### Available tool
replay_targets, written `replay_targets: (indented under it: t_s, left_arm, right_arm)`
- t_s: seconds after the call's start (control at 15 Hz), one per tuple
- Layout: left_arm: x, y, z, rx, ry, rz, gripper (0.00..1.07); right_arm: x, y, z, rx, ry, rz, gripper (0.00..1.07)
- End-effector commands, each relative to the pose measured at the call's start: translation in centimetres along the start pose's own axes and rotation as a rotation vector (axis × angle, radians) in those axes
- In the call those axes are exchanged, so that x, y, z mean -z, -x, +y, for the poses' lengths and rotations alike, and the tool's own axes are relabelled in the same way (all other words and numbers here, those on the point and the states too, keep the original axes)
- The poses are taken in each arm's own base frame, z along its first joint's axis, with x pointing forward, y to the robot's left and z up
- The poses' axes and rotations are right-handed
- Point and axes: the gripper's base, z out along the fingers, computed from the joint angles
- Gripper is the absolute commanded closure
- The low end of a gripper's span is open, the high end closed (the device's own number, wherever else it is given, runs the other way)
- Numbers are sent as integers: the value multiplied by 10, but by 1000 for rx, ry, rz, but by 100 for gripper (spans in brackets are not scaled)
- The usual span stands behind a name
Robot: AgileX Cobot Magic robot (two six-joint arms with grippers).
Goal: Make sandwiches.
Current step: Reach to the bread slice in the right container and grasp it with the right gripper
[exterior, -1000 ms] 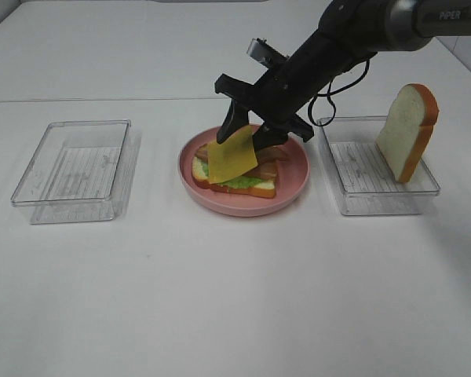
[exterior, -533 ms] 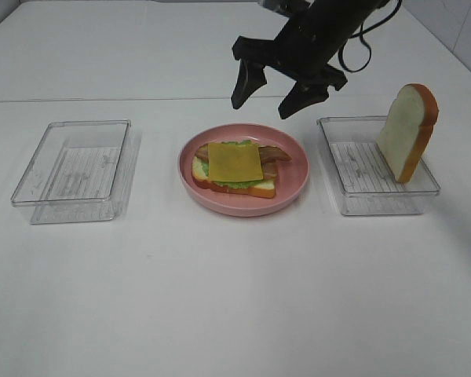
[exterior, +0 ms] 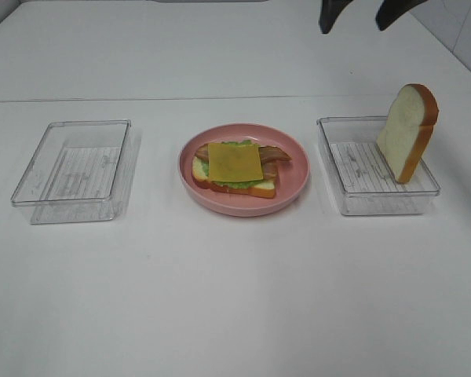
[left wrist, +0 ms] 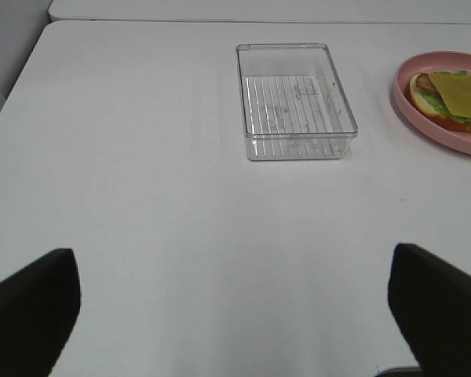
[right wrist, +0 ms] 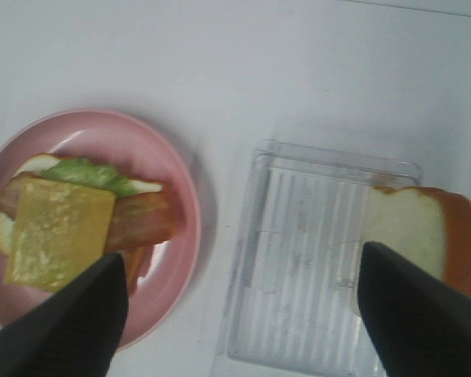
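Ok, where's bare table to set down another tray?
Bare table runs along the front, below the empty tray, the plate and the bread tray. The gaps between them are narrower. The plate itself is taken by the sandwich.

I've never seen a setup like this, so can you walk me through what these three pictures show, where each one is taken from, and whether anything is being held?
This is a two-armed robot at a white table. One picture comes from a camera mounted high, looking down on the table. The other two come from cameras on each arm's wrist, so the dark shapes at their edges are that arm's own fingers.

In the middle sits a pink plate with an open sandwich: bread, lettuce, bacon, and a cheese square on top. On the left is an empty clear tray. On the right, another tray holds a bread slice standing on edge.

Nothing is held. The right gripper is open above the plate and tray; the left gripper is open too.
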Motion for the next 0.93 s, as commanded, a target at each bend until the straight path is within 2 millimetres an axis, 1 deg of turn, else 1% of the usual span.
replay_targets:
  t_s: [0.07, 0.13, 0.2, 0.27, 0.33, 0.4, 0.53, 0.6, 0.8, 0.87, 0.93]
  left_arm:
    - [2, 0, -1, 12, -6, -28, 6]
    - [2, 0, -1, 12, -6, -28, 6]
    - [2, 0, -1, 12, -6, -28, 6]
    - [2, 0, -1, 12, -6, -28, 6]
    - [2, 0, -1, 12, -6, -28, 6]
    - [2, 0, -1, 12, -6, -28, 6]
    - [2, 0, -1, 12, -6, -28, 6]
    - [2, 0, -1, 12, -6, -28, 6]
    - [2, 0, -1, 12, -6, -28, 6]
    - [2, 0, -1, 12, -6, -28, 6]
    - [2, 0, -1, 12, -6, -28, 6]
  right_arm:
    - [-9, -11, -50, -111, -64, 137, 28]
    - [-16, -14, -67, -146, -77, 153, 28]
    - [-20, -15, -73, -157, -79, 162, 28]
    - [-28, -17, -83, -181, -79, 179, 28]
    - [-48, -23, -100, -221, -75, 222, 28]
    - [-53, -24, -100, -221, -74, 234, 28]
    - [-72, -28, -105, -223, -74, 274, 28]
    - [-95, -34, -106, -224, -71, 322, 28]
    - [-109, -39, -106, -226, -69, 354, 28]
    - [-116, -45, -106, -231, -68, 384, 29]
    - [-118, -48, -106, -232, -67, 396, 29]
